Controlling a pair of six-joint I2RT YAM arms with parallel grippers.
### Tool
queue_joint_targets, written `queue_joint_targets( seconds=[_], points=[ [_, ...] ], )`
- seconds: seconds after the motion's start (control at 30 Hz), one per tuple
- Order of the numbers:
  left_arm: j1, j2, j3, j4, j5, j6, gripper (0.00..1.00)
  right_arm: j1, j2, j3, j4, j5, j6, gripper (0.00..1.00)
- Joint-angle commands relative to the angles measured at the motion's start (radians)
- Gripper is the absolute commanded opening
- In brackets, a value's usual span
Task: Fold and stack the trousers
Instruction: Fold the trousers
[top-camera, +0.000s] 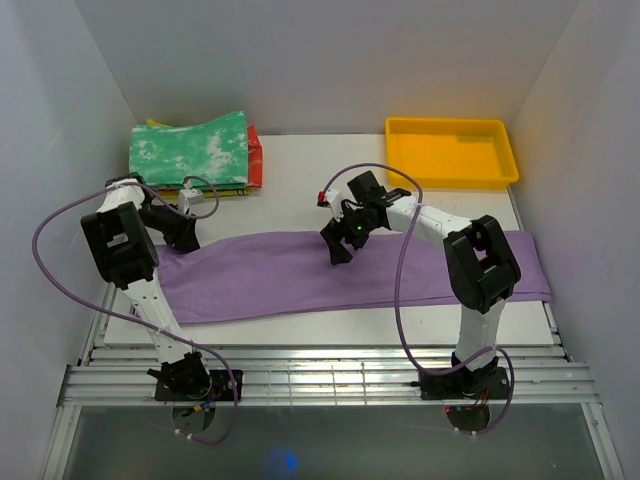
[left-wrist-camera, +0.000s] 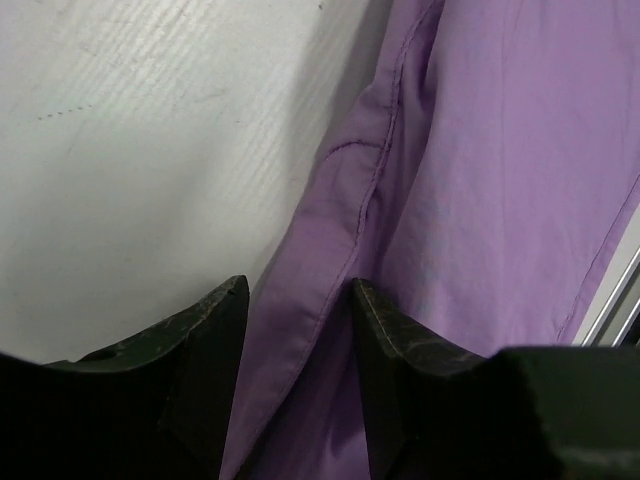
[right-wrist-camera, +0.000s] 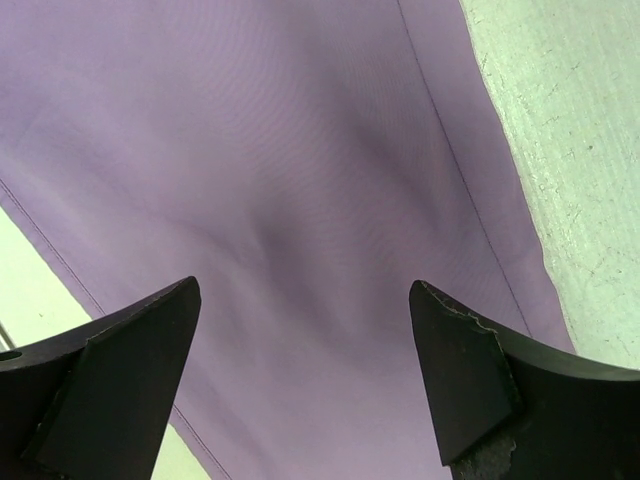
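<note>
Here the trousers (top-camera: 350, 275) lie flat, left to right across mid-frame on the worktop (top-camera: 300, 170). The left tool (left-wrist-camera: 300, 290) straddles their hem, narrowly parted; the right tool (right-wrist-camera: 305, 290) hangs wide open above them.

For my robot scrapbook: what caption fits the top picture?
Left claw and right claw open over purple trousers spread across the table.

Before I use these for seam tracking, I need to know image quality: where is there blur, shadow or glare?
Top external: evenly lit and sharp, soft arm shadows on the trousers, a blue glare spot near the bottom. Left wrist: seam crisp, left fingers dark, shadow on the table beside the cloth. Right wrist: weave sharp, right fingers black, no glare.
</note>
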Motion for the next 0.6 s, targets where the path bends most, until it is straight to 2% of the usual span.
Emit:
queue_joint_targets(
  seconds=[0.0,0.03,0.13,0.17,0.27,0.3,0.43,0.57],
  points=[
    [-0.002,-0.087,-0.030,-0.072,0.014,0.055,0.56,-0.007,-0.040,0.042,-0.017,0.004,-0.017,0.90],
    [-0.002,-0.086,-0.033,-0.072,0.011,0.057,0.56,-0.007,-0.037,0.047,-0.019,0.006,-0.018,0.90],
    [-0.001,-0.089,-0.032,-0.072,0.017,0.060,0.35,-0.008,-0.037,0.051,-0.019,0.009,-0.017,0.90],
    [-0.001,-0.090,-0.024,-0.071,0.020,0.057,0.23,-0.010,-0.037,0.051,-0.019,0.009,-0.017,0.90],
    [-0.001,-0.113,0.031,-0.071,0.044,0.054,0.03,-0.011,-0.037,0.056,-0.017,0.013,-0.015,0.91],
    [-0.001,-0.122,0.051,-0.071,0.052,0.046,0.00,-0.011,-0.037,0.059,-0.017,0.015,-0.015,0.91],
    [-0.002,-0.187,0.165,-0.066,0.110,-0.009,0.00,-0.014,-0.046,0.068,-0.014,0.018,0.003,0.92],
    [-0.002,-0.306,0.119,-0.051,0.139,-0.003,0.00,-0.017,-0.058,0.085,0.000,0.003,0.042,0.93]
  ],
)
